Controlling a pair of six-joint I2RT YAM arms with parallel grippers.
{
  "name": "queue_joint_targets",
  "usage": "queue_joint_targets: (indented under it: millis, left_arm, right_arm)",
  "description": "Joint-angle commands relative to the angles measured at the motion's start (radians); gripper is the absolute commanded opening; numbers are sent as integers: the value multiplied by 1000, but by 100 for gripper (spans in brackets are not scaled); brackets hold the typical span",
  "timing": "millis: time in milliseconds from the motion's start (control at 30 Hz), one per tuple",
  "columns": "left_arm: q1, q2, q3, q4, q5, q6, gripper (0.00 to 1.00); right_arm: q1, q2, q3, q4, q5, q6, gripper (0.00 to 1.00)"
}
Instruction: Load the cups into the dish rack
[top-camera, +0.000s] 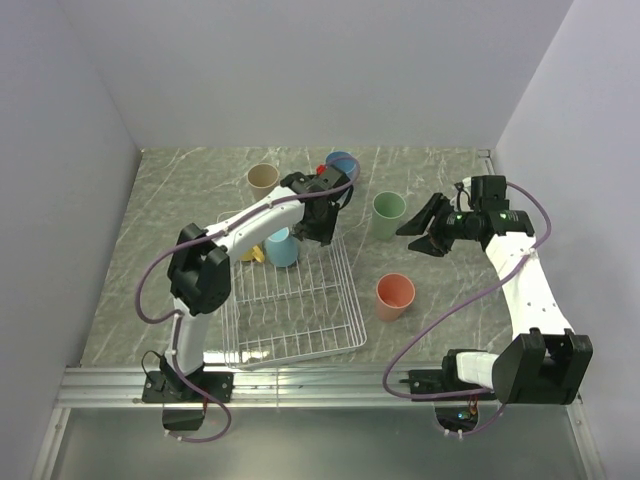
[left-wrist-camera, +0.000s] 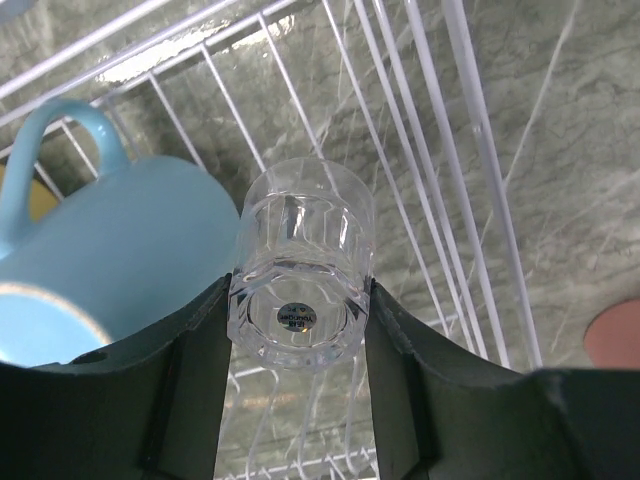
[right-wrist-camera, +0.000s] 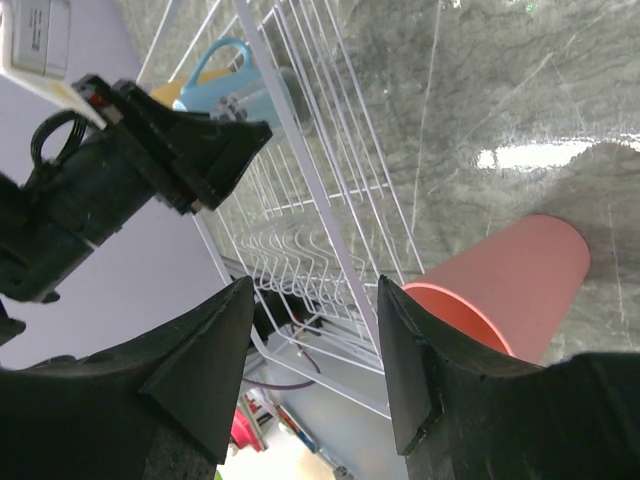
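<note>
Listing the surroundings of your left claw (left-wrist-camera: 300, 300) first.

1. Clear tumbler (left-wrist-camera: 300, 250): clamped between that claw's two dark fingers (left-wrist-camera: 190, 400), both touching its wall. It is see-through, with a faceted lower wall, a smooth upper wall and a small round label on the base. Its base faces the wrist and its mouth points down at the dish rack (top-camera: 300, 320). You cannot tell whether it touches the wires.
2. Dish rack: directly under the claw. It is white wire with a grid bottom and low sides.
3. Light-blue mug (left-wrist-camera: 120, 250): inside the rack, just beside the claw's left finger, and the closest thing in your way. It is matte, with a loop handle on the side away from the claw. Contact with the finger cannot be told.
4. Yellow mug (top-camera: 252, 254): beyond the light-blue mug from the claw and mostly hidden.
5. Beige cup (top-camera: 263, 180) and blue cup (top-camera: 342, 163): out past the claw, on the worktop (top-camera: 450, 310) outside the rack. The arm partly covers the blue one.

Your right claw (top-camera: 422, 232) has its fingers well apart, with nothing between them.

6. Green cup (top-camera: 389, 215): upright, just beside this claw on its rack side.
7. Salmon-pink cup (top-camera: 395, 296): upright and matte, nearer the arm bases than the claw.
8. Worktop: grey-green, marbled and glossy.
</note>
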Motion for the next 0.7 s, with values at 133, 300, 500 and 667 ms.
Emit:
queue_joint_targets:
  millis: [133,300,500,667]
  left_arm:
    - [-3,50,77,59,-18,3,14]
    - [13,120,140,24,-32,6,38]
    - [19,77,133,26,-58,-4,99]
    - [20,30,179,-20,-67,-29,99]
  right_arm:
    - [19,-16,27,-7,9,-21,59]
    - [23,-24,16,-5,9,-21,59]
    - [26,-21,16,1,15,-23,59]
    - [28,25,43,7,39,-31,59]
